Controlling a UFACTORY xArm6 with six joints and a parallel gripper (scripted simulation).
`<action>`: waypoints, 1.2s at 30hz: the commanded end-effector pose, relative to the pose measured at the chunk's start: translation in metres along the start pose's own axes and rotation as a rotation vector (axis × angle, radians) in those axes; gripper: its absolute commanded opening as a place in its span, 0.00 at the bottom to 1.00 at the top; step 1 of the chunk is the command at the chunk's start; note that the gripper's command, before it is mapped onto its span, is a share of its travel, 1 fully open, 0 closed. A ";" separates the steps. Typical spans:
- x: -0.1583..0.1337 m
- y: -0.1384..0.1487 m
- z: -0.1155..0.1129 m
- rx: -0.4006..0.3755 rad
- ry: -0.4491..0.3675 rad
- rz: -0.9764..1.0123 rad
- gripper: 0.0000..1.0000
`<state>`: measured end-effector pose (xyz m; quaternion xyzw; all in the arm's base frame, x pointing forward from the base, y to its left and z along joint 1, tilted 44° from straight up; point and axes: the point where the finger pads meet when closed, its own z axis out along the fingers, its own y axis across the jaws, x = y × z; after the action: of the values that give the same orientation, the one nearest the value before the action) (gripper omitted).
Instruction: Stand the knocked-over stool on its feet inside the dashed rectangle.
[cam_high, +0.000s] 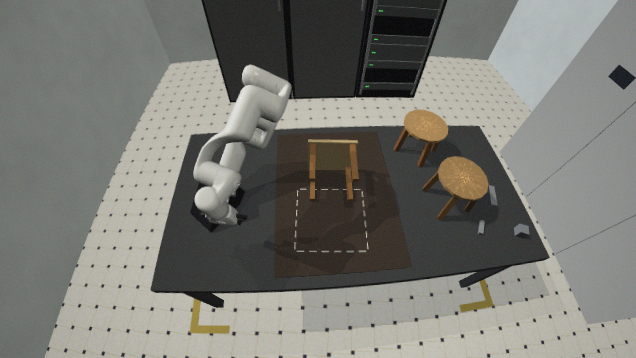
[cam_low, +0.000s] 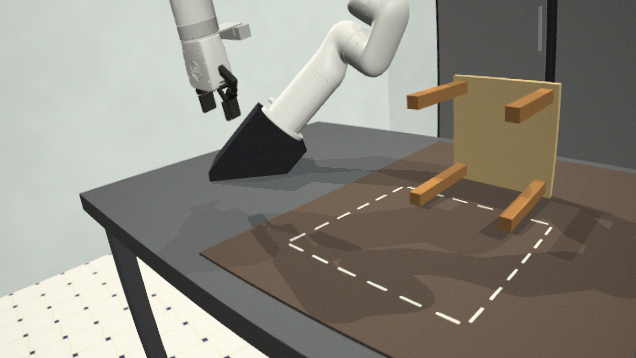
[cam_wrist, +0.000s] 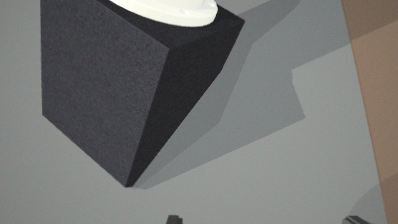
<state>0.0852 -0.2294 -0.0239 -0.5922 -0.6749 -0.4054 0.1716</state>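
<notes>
The knocked-over stool (cam_high: 333, 167) (cam_low: 505, 132) lies on its side on the brown mat, with its square tan seat upright on edge and its four orange-brown legs pointing at the dashed rectangle (cam_high: 331, 220). Its two lower leg tips reach just over the rectangle's far edge (cam_low: 472, 197). My gripper (cam_low: 218, 102) is open and empty, hanging high above the table next to the arm's black base (cam_low: 257, 147), far left of the stool. In the wrist view only the two fingertips show at the bottom edge, above the grey table and the base block (cam_wrist: 135, 85).
Two round wooden stools (cam_high: 425, 129) (cam_high: 461, 181) stand upright at the table's right side. Small grey blocks (cam_high: 521, 230) lie near the right front corner. Dark server cabinets (cam_high: 325, 45) stand behind the table.
</notes>
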 end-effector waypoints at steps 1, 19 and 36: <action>-0.001 0.000 -0.001 0.000 -0.004 -0.001 1.00; -0.001 0.000 -0.002 0.001 -0.004 0.000 1.00; 0.007 0.076 -0.059 0.131 -0.115 0.033 1.00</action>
<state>0.1196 -0.2579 0.0173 -0.6050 -0.6918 -0.3532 0.1751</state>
